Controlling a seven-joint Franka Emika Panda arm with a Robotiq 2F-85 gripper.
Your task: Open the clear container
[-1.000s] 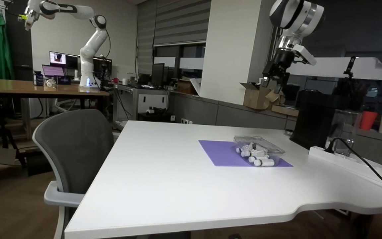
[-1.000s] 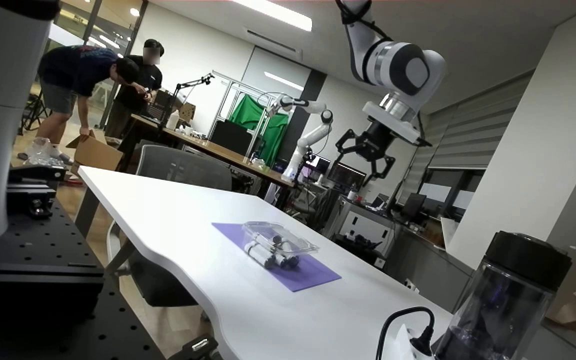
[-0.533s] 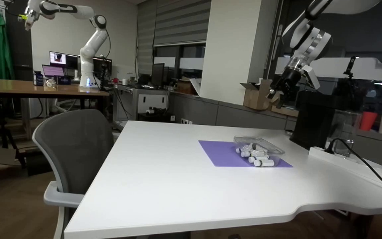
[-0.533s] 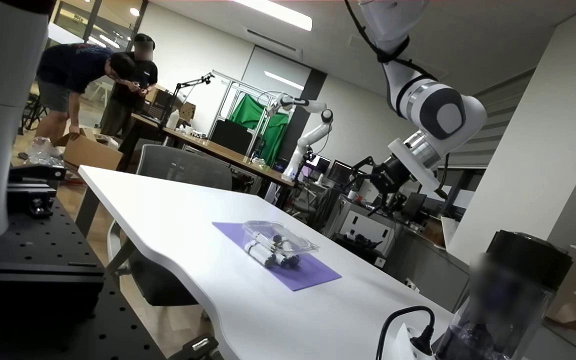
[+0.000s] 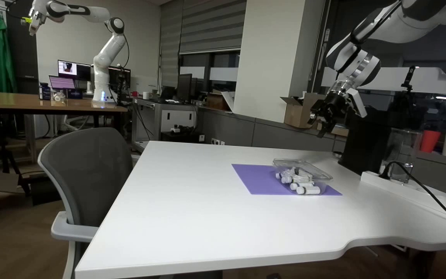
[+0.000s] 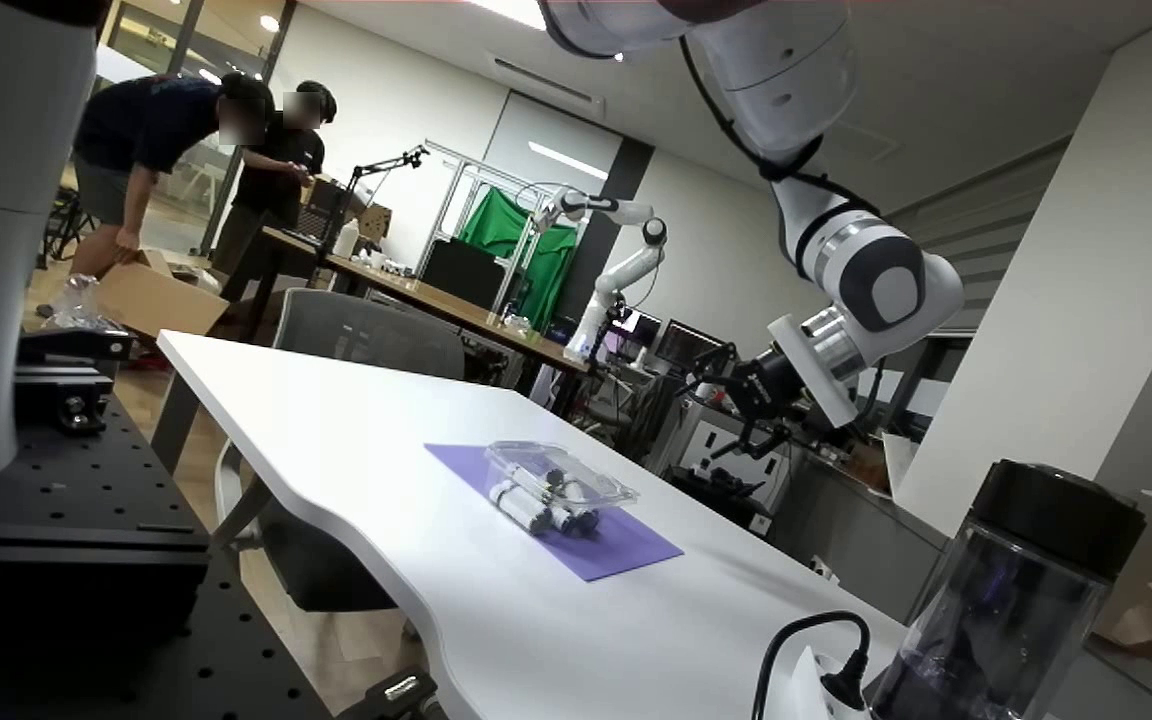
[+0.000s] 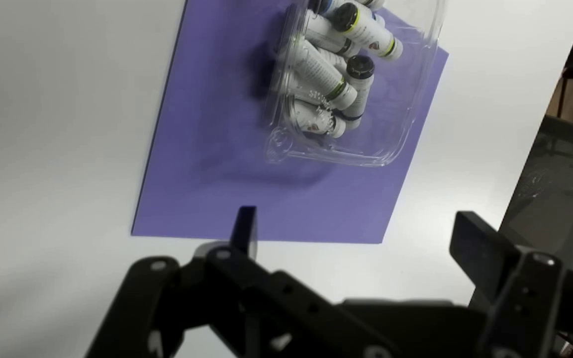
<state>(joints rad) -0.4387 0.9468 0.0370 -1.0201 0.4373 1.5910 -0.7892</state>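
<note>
My fingers (image 7: 483,253) stand wide apart, gripping nothing. I'd center on the clear plastic container (image 7: 391,104), descend slowly, catch only its upper edge, lift gently.

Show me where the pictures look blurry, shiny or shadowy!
In the wrist view, the black two-fingered end effector looks a bit fuzzy, soft shadows fall on the flat purple rectangular mat, and light glints off the low, see-through plastic container; in an exterior view, the white ceiling light glares and the picture leans sideways.
</note>
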